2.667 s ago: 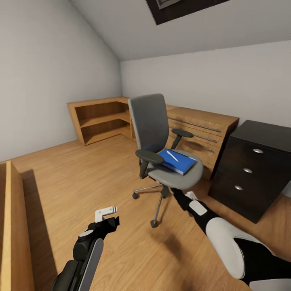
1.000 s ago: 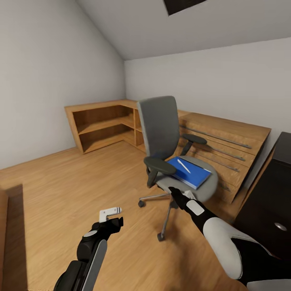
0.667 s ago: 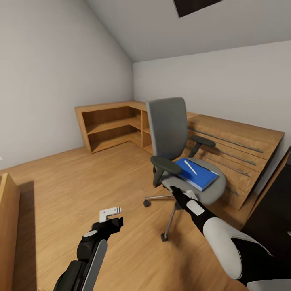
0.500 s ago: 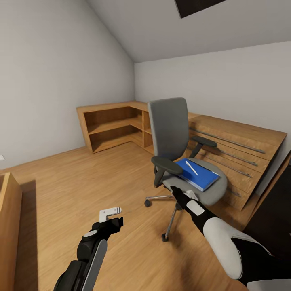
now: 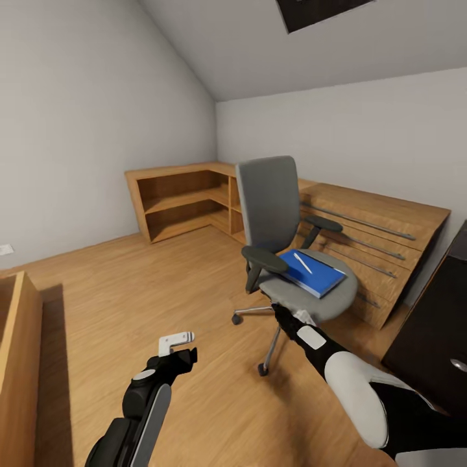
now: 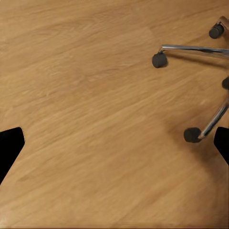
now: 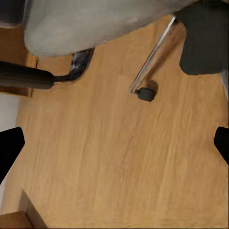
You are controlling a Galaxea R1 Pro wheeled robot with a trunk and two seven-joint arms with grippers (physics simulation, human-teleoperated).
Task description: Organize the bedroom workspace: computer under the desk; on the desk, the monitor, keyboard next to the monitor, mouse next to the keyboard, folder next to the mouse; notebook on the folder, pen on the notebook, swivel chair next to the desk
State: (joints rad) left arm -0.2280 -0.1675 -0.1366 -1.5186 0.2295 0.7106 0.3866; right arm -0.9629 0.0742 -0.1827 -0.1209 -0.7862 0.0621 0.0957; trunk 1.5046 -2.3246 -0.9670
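The grey swivel chair (image 5: 275, 214) stands on the wood floor ahead, right of centre. On its seat lies a blue flat folder or notebook (image 5: 312, 273), which of the two I cannot tell, with a white pen (image 5: 302, 263) on top. My right gripper (image 5: 283, 316) is just below the seat's front edge, open, and the right wrist view has the seat's underside (image 7: 90, 24) and a caster (image 7: 146, 93) before the open gripper (image 7: 114, 143). My left gripper (image 5: 176, 344) hangs open over bare floor, left of the chair base, with several casters (image 6: 159, 59) in the left wrist view.
A wooden corner shelf (image 5: 175, 201) lines the far wall, and a wooden drawer unit (image 5: 373, 250) stands behind the chair. A black cabinet (image 5: 434, 337) is at the right edge. A wooden furniture edge (image 5: 23, 363) rises at the left. Open floor lies between.
The whole picture has shifted, so the camera moved: the black cabinet slid off toward the right edge and the chair sits slightly nearer. Both arms keep the same pose.
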